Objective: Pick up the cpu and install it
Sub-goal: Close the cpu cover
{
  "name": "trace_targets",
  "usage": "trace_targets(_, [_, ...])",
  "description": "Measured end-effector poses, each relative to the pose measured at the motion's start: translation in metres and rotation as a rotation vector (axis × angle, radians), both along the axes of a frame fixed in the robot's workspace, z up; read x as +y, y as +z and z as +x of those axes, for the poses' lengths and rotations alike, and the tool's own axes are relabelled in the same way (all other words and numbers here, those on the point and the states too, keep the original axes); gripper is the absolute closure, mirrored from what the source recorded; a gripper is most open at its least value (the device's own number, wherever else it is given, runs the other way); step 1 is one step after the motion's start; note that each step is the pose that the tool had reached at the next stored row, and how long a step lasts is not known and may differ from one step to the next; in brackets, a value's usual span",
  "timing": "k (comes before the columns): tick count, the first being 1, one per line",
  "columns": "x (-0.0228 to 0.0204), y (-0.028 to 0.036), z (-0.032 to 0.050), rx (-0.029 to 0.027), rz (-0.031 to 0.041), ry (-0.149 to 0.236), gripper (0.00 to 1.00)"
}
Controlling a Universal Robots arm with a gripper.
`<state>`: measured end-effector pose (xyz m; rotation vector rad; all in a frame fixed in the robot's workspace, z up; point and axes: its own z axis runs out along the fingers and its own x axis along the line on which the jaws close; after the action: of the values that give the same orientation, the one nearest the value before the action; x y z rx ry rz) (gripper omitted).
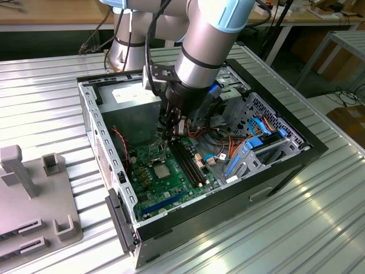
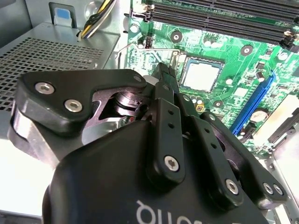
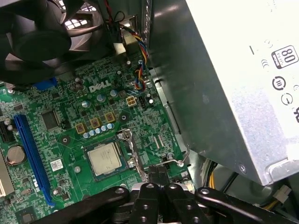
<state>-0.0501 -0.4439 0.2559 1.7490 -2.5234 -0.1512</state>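
Note:
The cpu (image 3: 105, 158) is a small silver-grey square lying flat in its socket on the green motherboard (image 3: 70, 126). It also shows as the cpu (image 2: 201, 74) in the second wrist view and the cpu (image 1: 161, 171) in the exterior view. My gripper (image 3: 158, 171) is shut, its black fingers pressed together with nothing visible between them. The fingertips sit just beside the socket's edge, close to the thin wire lever (image 3: 181, 161). In the exterior view the gripper (image 1: 166, 135) hangs inside the open case, a little above the board.
A big grey power supply (image 3: 233, 79) walls one side of the socket, and a black fan (image 3: 42, 32) sits beyond it. Memory slots (image 2: 219, 18), a blue slot (image 3: 30, 154) and loose cables (image 1: 219, 145) crowd the case (image 1: 91, 114). A grey fixture (image 1: 34, 194) stands on the table.

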Motion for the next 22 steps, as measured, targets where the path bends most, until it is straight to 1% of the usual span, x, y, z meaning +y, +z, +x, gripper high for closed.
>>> trace_targets(2, [-0.0001, 0.0001, -0.0007, 0.0000, -0.0002, 0.017, 0.89])
trace_targets(4, [-0.0002, -0.0001, -0.0008, 0.0000, 0.0000, 0.073, 0.89])
trace_targets(6, [-0.0001, -0.0001, -0.0008, 0.0000, 0.0000, 0.104, 0.89])
trace_targets(7, [-0.0004, -0.0001, -0.0010, 0.0001, -0.0003, 0.128, 0.89])
trace_targets(8, [-0.0007, -0.0003, -0.0013, -0.0004, 0.0000, 0.137, 0.89])
trace_targets(12, [-0.0052, -0.0003, -0.0023, -0.0021, 0.0001, 0.149, 0.89])
trace_targets(19, [-0.0107, -0.0003, -0.0030, -0.0021, 0.0001, 0.158, 0.89])
trace_targets(22, [-0.0155, -0.0003, -0.0034, -0.0021, 0.0000, 0.161, 0.89])
